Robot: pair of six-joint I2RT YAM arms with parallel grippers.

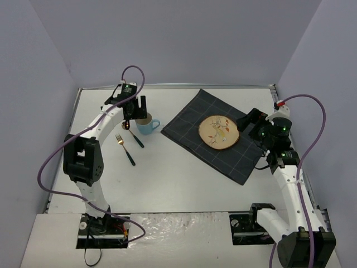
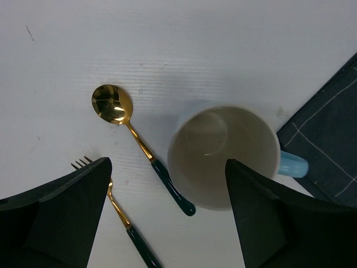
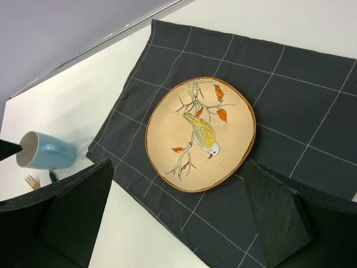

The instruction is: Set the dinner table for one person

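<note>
On the white dinner table (image 1: 184, 173) lies a dark grey checked cloth (image 1: 189, 125), and a beige plate (image 1: 218, 132) with a painted bird rests on it. Left of the cloth stands a blue mug (image 1: 148, 125) with its handle toward the cloth. A gold spoon (image 1: 135, 138) and a gold fork (image 1: 125, 148), both dark-handled, lie beside the mug. My left gripper (image 2: 167, 163) hovers open above the mug (image 2: 223, 151) and spoon (image 2: 111, 104), holding nothing. My right gripper (image 3: 178, 164) is open above the right edge of the plate (image 3: 201, 134), also holding nothing.
Grey walls close in the table on the far, left and right sides. The cloth (image 3: 301, 95) lies askew, one corner pointing at the mug (image 3: 44, 151). The fork (image 2: 120, 209) lies just left of the spoon, partly under my left finger in the left wrist view.
</note>
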